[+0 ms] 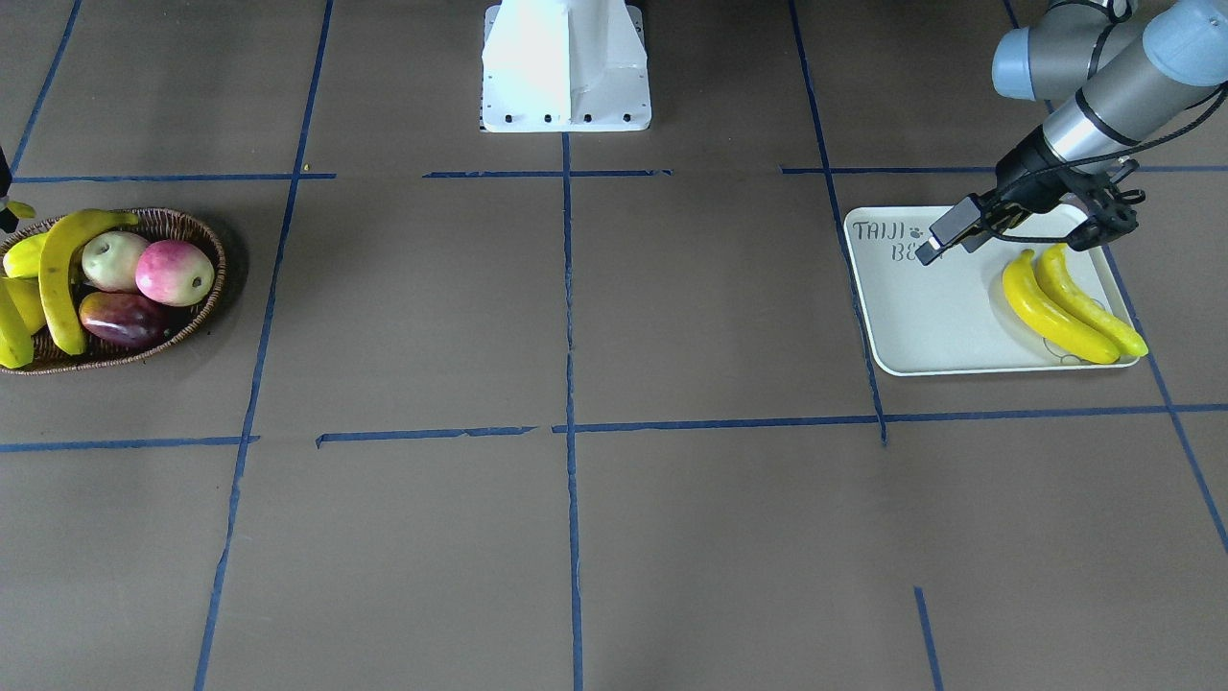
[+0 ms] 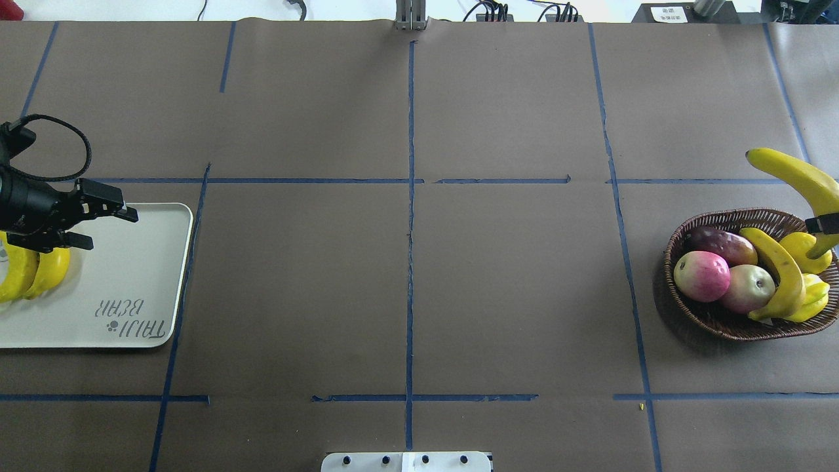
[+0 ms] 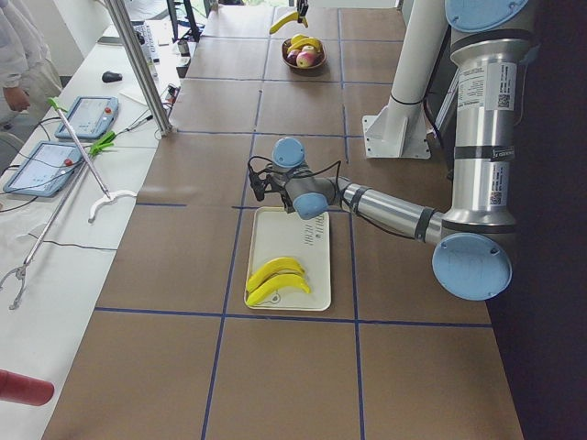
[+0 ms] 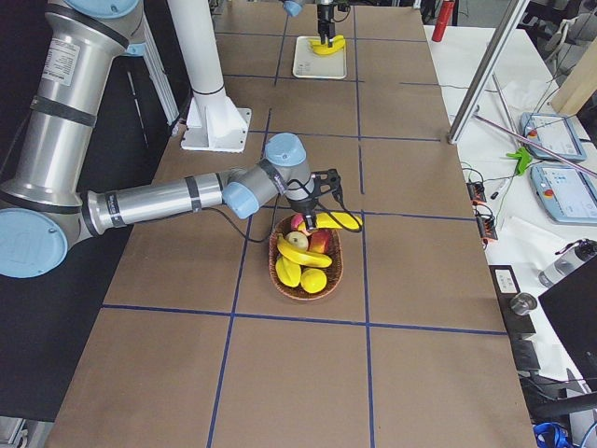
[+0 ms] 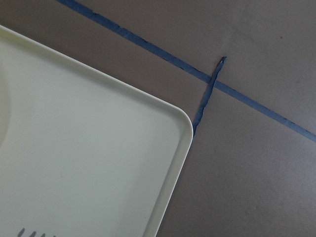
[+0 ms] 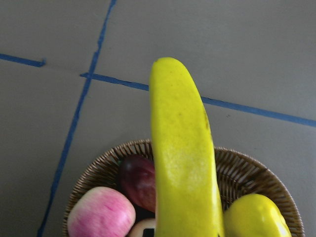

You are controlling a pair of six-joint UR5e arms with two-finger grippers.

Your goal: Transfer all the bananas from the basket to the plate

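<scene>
Overhead exterior view shows the plate (image 2: 118,275) at the left edge of the brown table (image 2: 511,295) and the basket (image 2: 721,328) at the right edge, well apart from each other. Blue tape lines (image 2: 411,196) cross the table between them. Two of the bananas lie side by side on the left part of the plate, touching: the first banana (image 2: 14,275) and the second banana (image 2: 54,270). The left gripper (image 2: 113,229) hangs over the far part of the plate, just beside the far tips of those two bananas. Its fingers are spread apart and hold nothing. On the right, the right gripper (image 2: 824,225) is above the far right side of the basket. Its fingers are pinching the lifted banana (image 2: 796,174) near one end, and that banana is up in the air, clear of the fruit below it. The last banana (image 2: 783,275) is in the basket, lying curved on top of the other fruit. Beside it in the basket are a pink apple (image 2: 701,275), a pale apple (image 2: 747,287), a dark red fruit (image 2: 721,244) on the far side, and short yellow-green fruits (image 2: 809,252) on the right side.
</scene>
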